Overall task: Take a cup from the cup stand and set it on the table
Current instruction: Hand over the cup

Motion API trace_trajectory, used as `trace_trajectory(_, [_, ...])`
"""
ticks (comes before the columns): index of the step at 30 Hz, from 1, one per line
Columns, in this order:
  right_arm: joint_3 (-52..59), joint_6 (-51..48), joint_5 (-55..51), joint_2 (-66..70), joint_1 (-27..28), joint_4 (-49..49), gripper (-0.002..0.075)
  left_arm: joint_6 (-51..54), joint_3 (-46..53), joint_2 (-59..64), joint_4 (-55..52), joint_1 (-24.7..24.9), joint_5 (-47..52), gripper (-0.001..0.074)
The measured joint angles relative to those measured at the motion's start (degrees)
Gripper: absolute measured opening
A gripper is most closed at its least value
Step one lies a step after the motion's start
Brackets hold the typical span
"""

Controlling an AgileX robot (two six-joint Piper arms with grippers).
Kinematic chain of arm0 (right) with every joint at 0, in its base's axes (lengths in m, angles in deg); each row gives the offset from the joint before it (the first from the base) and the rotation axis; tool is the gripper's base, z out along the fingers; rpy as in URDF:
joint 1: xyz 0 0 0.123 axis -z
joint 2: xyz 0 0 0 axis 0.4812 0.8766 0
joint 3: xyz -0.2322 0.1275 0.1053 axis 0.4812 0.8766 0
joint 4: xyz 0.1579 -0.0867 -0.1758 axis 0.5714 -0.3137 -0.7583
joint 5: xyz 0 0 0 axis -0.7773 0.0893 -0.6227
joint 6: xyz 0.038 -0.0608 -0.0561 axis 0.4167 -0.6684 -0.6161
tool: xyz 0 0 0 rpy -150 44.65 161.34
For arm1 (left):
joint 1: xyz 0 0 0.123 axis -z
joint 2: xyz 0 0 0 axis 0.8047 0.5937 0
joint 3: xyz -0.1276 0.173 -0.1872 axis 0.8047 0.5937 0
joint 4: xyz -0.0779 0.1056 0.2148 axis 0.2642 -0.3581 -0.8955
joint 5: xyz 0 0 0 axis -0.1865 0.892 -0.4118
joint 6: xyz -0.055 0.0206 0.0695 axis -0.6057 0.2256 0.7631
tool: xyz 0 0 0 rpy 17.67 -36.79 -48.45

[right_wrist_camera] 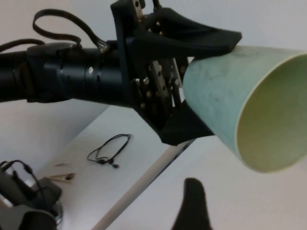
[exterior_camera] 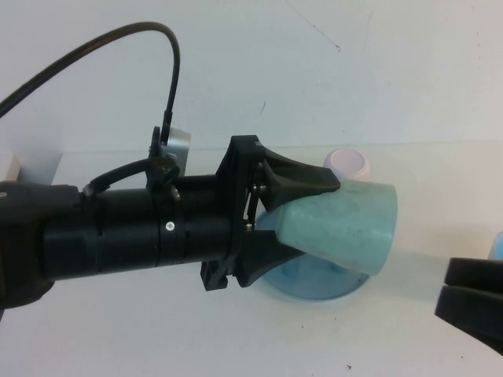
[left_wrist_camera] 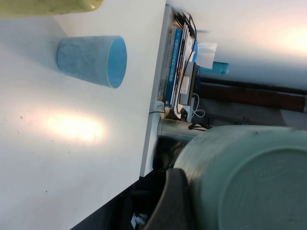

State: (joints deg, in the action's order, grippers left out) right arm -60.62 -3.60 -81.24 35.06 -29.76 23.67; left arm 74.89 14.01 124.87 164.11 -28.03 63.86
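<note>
My left gripper [exterior_camera: 318, 220] is shut on the mint-green cup [exterior_camera: 346, 228] and holds it on its side in the air, mouth towards the right. The cup hangs above the round blue base of the cup stand [exterior_camera: 314, 287], whose pegs are hidden behind it. The left wrist view shows the cup's bottom [left_wrist_camera: 254, 182]. The right wrist view shows the cup's open mouth [right_wrist_camera: 273, 115] with the left gripper [right_wrist_camera: 201, 86] clamped around it. My right gripper [exterior_camera: 444, 287] is at the right edge, high over the white table [exterior_camera: 157, 330], apart from the cup.
A pale pink cup [exterior_camera: 348, 163] stands behind the stand. A blue cup [left_wrist_camera: 93, 60] stands upright on the table, and a yellow cup [left_wrist_camera: 48, 5] is beside it. The table's edge [left_wrist_camera: 153, 124] has cluttered shelves beyond it.
</note>
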Motion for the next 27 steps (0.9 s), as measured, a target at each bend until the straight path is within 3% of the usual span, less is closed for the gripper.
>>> trace_trajectory(6, [-4.5,-1.5,-8.0,10.8,0.0,0.0,0.0517,0.3,0.0,0.0,0.0,0.0,-1.0,0.0565])
trace_trajectory(17, [-13.7,-1.7,-9.1,22.1,-0.3,0.0,0.0517,0.3,0.0,0.0,0.0,0.0,-3.5,0.0565])
trace_trajectory(27, [-22.7,1.3,-9.1,32.1,-10.6,0.0,0.0516,0.3,0.0,0.0,0.0,0.0,-4.0,0.0565])
